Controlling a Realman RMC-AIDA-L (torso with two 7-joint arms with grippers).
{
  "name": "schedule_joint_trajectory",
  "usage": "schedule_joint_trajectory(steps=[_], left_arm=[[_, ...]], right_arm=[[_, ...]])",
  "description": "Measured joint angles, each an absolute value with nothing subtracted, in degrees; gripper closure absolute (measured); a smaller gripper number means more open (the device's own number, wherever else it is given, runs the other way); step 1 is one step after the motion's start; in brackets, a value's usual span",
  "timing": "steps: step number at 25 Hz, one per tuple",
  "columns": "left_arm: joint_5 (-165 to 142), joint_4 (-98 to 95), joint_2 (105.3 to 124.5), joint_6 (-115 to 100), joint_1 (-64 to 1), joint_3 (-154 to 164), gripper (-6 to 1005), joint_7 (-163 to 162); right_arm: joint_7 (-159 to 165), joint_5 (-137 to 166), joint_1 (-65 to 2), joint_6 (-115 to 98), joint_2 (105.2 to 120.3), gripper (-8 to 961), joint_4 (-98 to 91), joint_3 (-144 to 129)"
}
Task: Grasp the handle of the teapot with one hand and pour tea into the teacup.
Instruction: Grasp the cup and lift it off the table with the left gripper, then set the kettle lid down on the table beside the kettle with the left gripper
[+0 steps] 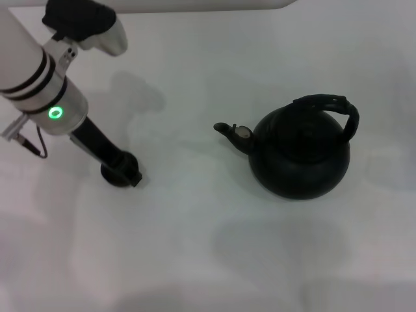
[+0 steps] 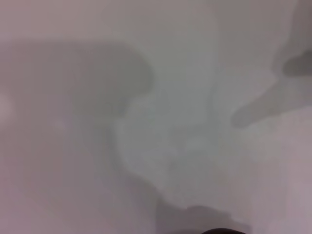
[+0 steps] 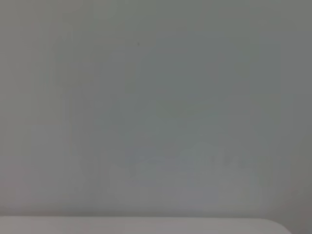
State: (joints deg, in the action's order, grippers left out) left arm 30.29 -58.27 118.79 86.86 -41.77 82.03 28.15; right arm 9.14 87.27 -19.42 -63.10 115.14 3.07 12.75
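The matte black teapot [image 1: 300,156] stands on the white table right of centre. Its short spout [image 1: 227,130] points left and its arched black handle [image 1: 333,107] rises over the top, with nothing holding it. The tiny dark teacup [image 1: 116,175] sits on the table at the left, partly covered by my left gripper [image 1: 128,170], whose black tip rests at or on the cup's rim. A dark sliver at the edge of the left wrist view [image 2: 222,231] may be the cup. My right gripper is out of view; its wrist view shows only a blank white surface.
The white table [image 1: 208,247] spreads around both objects, with bare surface between the cup and the teapot's spout. My left arm [image 1: 45,84] with its green light comes in from the upper left.
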Motion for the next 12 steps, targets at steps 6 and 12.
schedule_joint_trajectory(steps=[6, 12], left_arm=[[30.36, -58.19, 118.74, 85.23, -45.19, 82.12, 294, 30.93], [31.64, -55.99, 118.95, 82.19, -48.44, 85.69, 293, 33.18]], right_arm=[[9.14, 87.33, -19.50, -63.09, 115.13, 76, 3.16, 12.75], [9.14, 87.37, -19.51, -63.03, 115.14, 75, 3.27, 12.75]])
